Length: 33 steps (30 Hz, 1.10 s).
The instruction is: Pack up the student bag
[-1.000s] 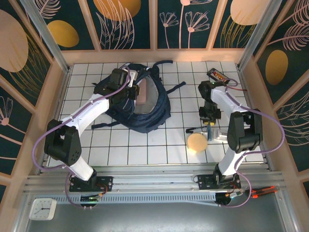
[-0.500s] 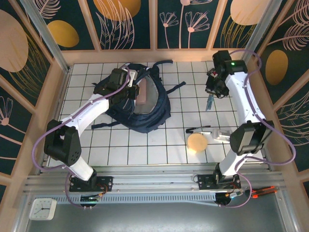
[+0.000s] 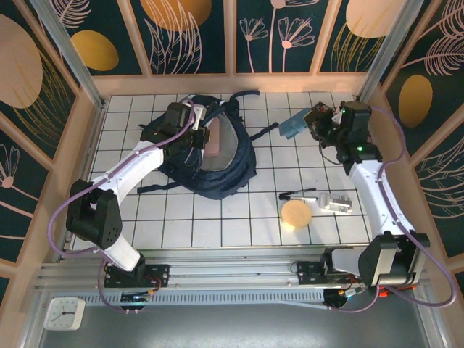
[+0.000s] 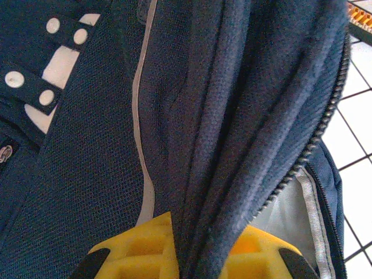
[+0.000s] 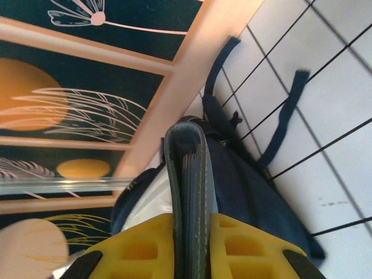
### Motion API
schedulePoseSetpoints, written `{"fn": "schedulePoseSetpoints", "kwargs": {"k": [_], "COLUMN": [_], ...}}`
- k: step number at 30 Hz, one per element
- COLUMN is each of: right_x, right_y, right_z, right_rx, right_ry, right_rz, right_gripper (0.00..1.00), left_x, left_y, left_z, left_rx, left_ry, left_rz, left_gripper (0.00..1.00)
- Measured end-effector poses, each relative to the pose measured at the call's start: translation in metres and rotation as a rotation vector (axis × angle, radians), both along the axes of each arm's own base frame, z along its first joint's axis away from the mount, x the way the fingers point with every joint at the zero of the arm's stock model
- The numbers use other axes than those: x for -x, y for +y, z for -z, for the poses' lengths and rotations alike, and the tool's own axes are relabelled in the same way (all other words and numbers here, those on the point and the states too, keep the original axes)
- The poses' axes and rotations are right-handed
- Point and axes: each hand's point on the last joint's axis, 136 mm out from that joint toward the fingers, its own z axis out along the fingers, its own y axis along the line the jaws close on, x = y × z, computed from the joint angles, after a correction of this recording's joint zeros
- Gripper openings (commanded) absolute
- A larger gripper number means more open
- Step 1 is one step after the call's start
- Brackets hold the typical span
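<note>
- Near row, right half of the tiled table [image 3: 217, 225]: a round tan disc [image 3: 296, 213], a thin dark pen-like stick [image 3: 298, 194] and a small clear-and-silver object [image 3: 335, 203] lie close together, unmoved and not yet packed.
- Middle, left of centre: the student bag [image 3: 217, 177] lies on the tiles with its mouth open, pale lining showing and a pink flat item [image 3: 215, 138] standing inside.
- Left gripper [image 3: 192, 134]: clamped on a fold of the bag's zipped edge, seen between the yellow pads in the left wrist view [image 4: 197, 256]. It has stayed put over the last second, holding the mouth open.
- Far right: the right gripper [image 3: 313, 125] is closed on a slim blue-grey book [image 3: 293, 127], pinched edge-on [image 5: 189, 174]. A second ago this arm was low over the near row. It has since risen, swung to the far corner and turned the book toward the bag.
- Reading: transfer is under way. The next step is probably carrying the book leftward into the held-open mouth.
</note>
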Motion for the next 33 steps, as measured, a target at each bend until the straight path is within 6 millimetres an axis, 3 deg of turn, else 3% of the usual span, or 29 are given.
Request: {"fn": "schedulePoseSetpoints", "kwargs": {"k": [4, 9, 16, 22, 33], "right_x": [-0.003, -0.003, -0.012, -0.028, -0.067], "right_y": [0.028, 0.082, 0.148, 0.179, 0.247], "right_z": [0.020, 0.025, 0.065, 0.100, 0.126], "right_rx": [-0.076, -0.091, -0.060, -0.060, -0.096], "right_ry": [0.014, -0.017, 0.052, 0.108, 0.112], "right_rz": [-0.035, -0.159, -0.325, -0.396, -0.536], "right_gripper": [0.00, 0.00, 0.00, 0.00, 0.00], "left_x": [0.000, 0.001, 0.001, 0.002, 0.006], "left_y": [0.000, -0.002, -0.003, -0.004, -0.009], "left_z": [0.000, -0.001, -0.002, -0.003, -0.011], "left_rx": [0.022, 0.045, 0.065, 0.077, 0.097], "left_ry": [0.013, 0.026, 0.038, 0.046, 0.062], "left_rz": [-0.006, -0.013, -0.018, -0.012, 0.014], "left_gripper": [0.00, 0.00, 0.00, 0.00, 0.00]}}
